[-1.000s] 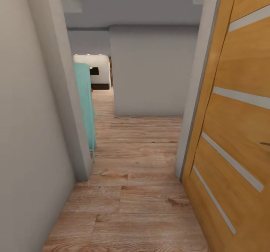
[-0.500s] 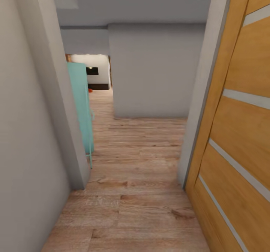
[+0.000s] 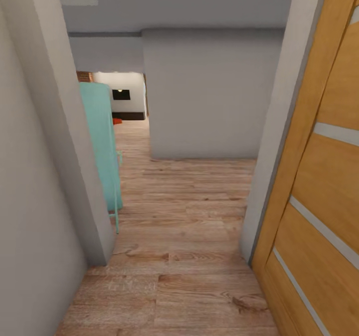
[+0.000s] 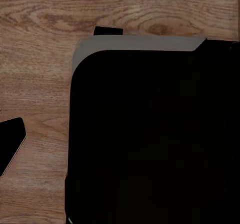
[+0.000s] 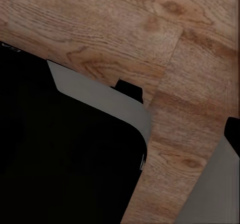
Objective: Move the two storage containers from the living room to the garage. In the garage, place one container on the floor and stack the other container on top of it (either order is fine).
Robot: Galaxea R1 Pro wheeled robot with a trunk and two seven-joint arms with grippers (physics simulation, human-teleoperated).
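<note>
I am in a narrow corridor with a light wood-plank floor. Far down it, through an opening, a small orange-red shape lies on the floor; it is too small to tell whether it is one of the storage containers. Beside that opening is a strip of red brick, with a white wall and a dark low cabinet beyond. Both wrist views look down on planks and my black base. A dark tip pokes in at the left wrist view's edge. Whether either gripper is open cannot be read.
An orange-brown wooden door with pale slits stands open close on my right, next to its grey frame. A grey wall corner juts in on the left, with a teal object behind it. A grey wall blocks straight ahead.
The whole head view has shifted: the door and the left wall have slid outward and grown, so the camera has moved forward along the corridor. The brick strip has come into sight.
</note>
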